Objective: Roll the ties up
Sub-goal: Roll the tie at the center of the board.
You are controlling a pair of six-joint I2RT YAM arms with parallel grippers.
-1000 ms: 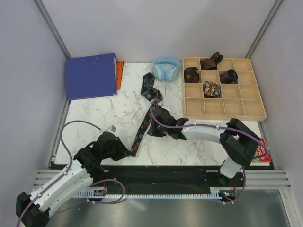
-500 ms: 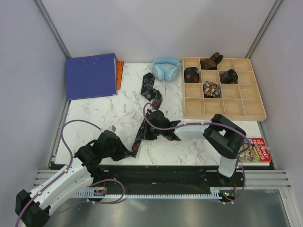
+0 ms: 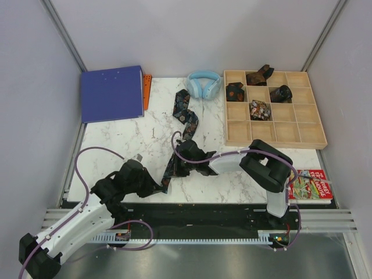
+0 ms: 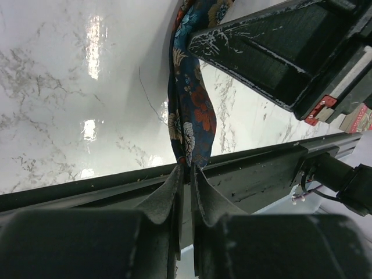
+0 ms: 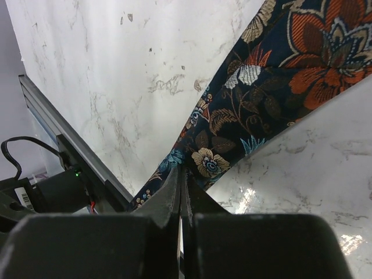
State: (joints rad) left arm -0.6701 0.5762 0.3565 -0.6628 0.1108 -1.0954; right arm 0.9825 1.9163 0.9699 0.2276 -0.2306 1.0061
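Both grippers are clamped on the one long tie (image 3: 185, 111), which lies lengthwise across the marble table (image 3: 128, 139).

The left gripper (image 4: 187, 168) has its fingers almost together on the tie's near end, at the table's front edge. The right gripper (image 5: 181, 171), fingers pressed tight, pinches the tie's edge partway along. From above, the right arm hides that grip and part of the strip. I count one wooden tray (image 3: 273, 143), one blue binder (image 3: 111, 93), one pair of headphones (image 3: 203, 84) and four rolled ties (image 3: 260, 109) in separate tray compartments.
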